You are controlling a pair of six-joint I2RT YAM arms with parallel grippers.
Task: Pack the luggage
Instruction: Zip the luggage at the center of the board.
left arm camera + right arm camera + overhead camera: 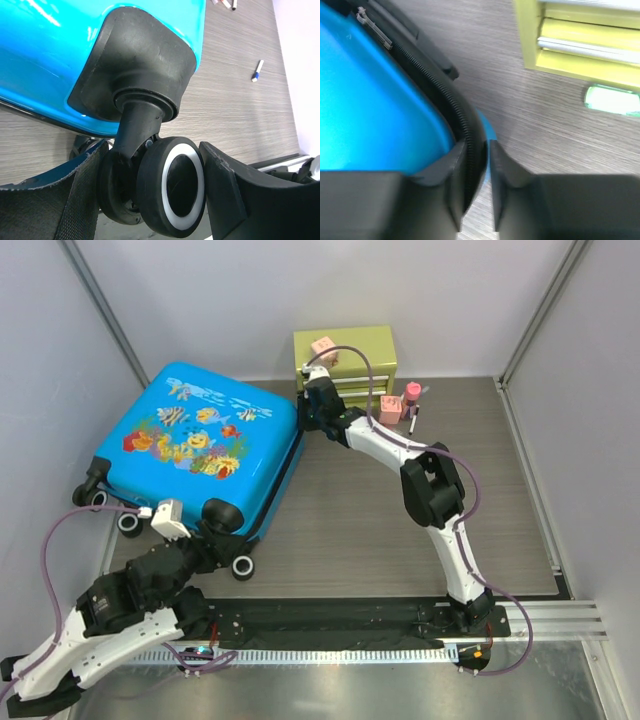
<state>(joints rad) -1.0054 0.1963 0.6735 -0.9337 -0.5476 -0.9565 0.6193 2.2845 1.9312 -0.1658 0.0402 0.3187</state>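
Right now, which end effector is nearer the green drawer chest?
Right. The right end effector pinches the luggage edge beside the chest; the left end effector clamps a far wheel.

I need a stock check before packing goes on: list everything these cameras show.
suitcase: one, bright blue with fish print, lying flat at the table's left.
drawer chest: one, green, at the table's back.
blocks: two, pink, one on the chest, one in front of it.
bottle: one, pink, beside the front block.
markers: at least two, one white with a blue end, another white with a black end, on the bare table.
blurred thing: one, pale green, before the chest.
table: one, grey wood grain, under everything.
left arm: black and white, fingers closed on a black suitcase wheel.
right arm: black and white, fingers either side of the suitcase's zipped rim.
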